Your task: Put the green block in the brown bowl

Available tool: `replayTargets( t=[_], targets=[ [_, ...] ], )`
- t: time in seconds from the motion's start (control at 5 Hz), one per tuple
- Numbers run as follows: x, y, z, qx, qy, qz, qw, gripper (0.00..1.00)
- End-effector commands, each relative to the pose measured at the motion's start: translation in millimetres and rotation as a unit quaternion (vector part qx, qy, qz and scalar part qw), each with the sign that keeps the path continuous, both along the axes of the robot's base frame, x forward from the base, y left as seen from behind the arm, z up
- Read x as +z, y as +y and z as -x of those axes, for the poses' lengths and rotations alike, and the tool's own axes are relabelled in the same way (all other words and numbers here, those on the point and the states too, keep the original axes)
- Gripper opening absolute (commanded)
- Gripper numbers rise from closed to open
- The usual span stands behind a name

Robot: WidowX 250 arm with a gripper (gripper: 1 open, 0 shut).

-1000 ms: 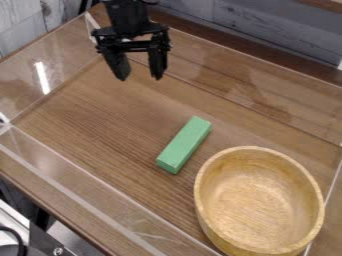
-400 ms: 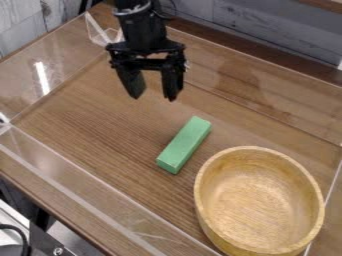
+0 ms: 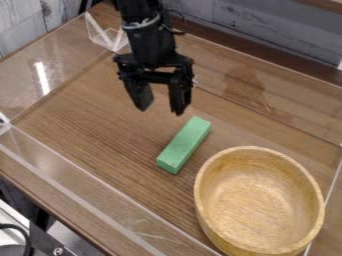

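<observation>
Since the earlier frame, gripper [image 3: 160,101] had travelled toward green block [image 3: 185,144], fingers apart, empty. Approach step; next: centre over block, descend, close. Brown bowl [image 3: 259,200] empty.

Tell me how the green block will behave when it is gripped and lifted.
The green block looks like a solid, straight-edged bar, so it is probably stiff and will not sag. It lies flat on the wooden table, so it should not roll. Its smooth faces may slip if the open gripper pinches off-centre.
</observation>
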State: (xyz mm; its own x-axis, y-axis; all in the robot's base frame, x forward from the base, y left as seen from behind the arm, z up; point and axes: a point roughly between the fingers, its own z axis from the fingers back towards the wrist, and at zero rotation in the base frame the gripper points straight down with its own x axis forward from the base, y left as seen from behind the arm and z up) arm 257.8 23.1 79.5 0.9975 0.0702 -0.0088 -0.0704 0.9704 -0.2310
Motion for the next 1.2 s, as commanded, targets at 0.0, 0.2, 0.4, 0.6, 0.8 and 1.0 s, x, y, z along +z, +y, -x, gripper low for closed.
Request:
replayTargets(
  t=[0.0, 0.2, 0.4, 0.6, 0.8, 1.0],
  targets=[
    [9.3, -7, -1.8, -0.011, -0.035, -0.007, 0.9993, 1.00],
    [2.0, -11, 2.0, -0.013, -0.035, -0.006, 0.9993, 1.00],
    [-5.4, -15, 4.7, -0.013, -0.033, -0.006, 0.9994, 1.00],
    [-12.9, -18, 6.7, -0.013, -0.029, -0.007, 0.9995, 1.00],
    [-19.7, -20, 8.2, -0.013, -0.027, -0.008, 0.9995, 1.00],
    [-26.3, -21, 9.5, -0.013, -0.025, -0.010, 0.9996, 1.00]
  ],
)
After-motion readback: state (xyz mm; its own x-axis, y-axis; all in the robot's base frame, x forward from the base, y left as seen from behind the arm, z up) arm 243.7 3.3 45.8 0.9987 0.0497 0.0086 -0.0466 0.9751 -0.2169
